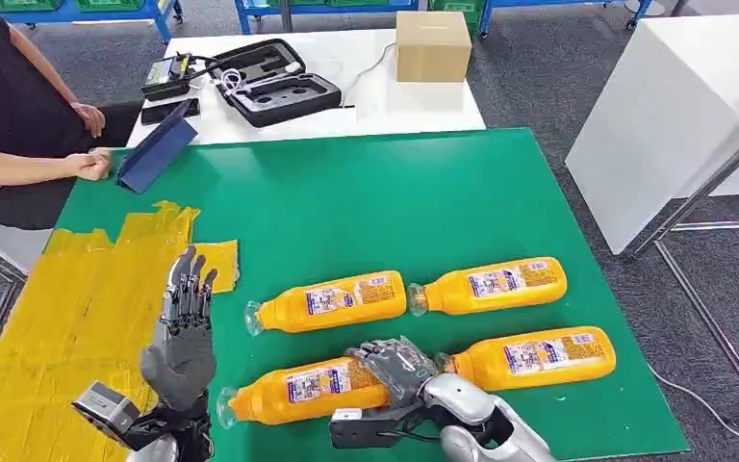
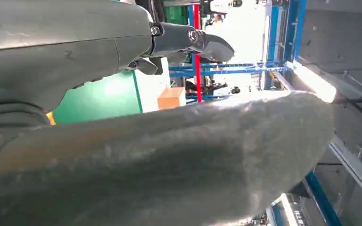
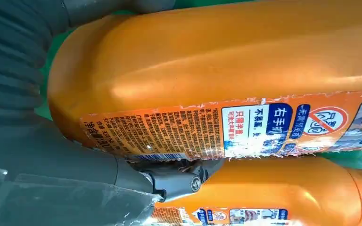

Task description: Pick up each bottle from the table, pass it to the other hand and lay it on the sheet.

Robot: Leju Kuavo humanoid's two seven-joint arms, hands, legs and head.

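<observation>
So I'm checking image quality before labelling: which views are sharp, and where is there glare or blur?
Head view: sharp and evenly lit, bottles readable. Left wrist view: the left hand fills the foreground as a soft blur, with blown-out brightness behind. Right wrist view: the held bottle is very close, its label legible, with a mild sheen on the plastic.

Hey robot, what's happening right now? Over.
Right robot hand gripping near-left bottle on green table. Left robot hand open, raised. Yellow sheet bare; left hand partly blocking view of it.
</observation>
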